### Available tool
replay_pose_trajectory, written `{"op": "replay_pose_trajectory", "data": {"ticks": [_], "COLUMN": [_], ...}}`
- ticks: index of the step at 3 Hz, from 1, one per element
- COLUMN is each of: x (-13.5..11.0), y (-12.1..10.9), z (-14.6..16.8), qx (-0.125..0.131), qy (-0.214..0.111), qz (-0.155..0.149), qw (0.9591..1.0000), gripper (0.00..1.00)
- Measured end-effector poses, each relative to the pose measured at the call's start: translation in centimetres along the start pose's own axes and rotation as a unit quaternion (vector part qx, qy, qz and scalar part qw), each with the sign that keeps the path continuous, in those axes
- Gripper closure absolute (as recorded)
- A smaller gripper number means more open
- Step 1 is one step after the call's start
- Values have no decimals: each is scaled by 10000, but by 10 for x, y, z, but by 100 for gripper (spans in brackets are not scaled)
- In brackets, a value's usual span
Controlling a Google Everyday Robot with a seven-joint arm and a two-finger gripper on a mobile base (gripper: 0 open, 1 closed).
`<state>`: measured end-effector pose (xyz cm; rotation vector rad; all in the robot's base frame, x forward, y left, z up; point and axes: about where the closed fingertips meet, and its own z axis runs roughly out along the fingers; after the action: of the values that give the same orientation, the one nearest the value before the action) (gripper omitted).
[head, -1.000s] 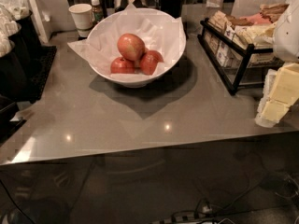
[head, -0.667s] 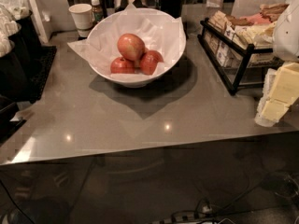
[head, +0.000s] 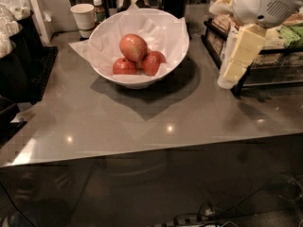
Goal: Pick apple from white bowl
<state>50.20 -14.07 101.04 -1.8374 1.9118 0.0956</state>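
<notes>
Near the white bowl (head: 142,81), tool (head: 231,73) points downward.

Dim scene, lit from above. The counter (head: 199,122) has a dull grey sheen, with two small glints toward its near edge. The bowl (head: 177,56) and its paper are brightest, almost washed out. The apple (head: 133,47) carries a soft highlight on top. The bowl throws a broad dark shadow to the near side and right. The hand (head: 228,74), far right against the rack (head: 274,74), is brightly lit and shadows the counter below it. The far left and everything under the counter edge fall into darkness.
</notes>
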Motion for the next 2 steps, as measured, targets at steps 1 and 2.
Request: {"op": "replay_pose_trajectory", "data": {"ticks": [1,2], "x": [-45,-45], "y": [-39,-39], "z": [16,16], "qx": [-216,-216], "qy": [-869,-870], "qz": [-218,-217], "qw": [9957,9957], "gripper": [0,0]}}
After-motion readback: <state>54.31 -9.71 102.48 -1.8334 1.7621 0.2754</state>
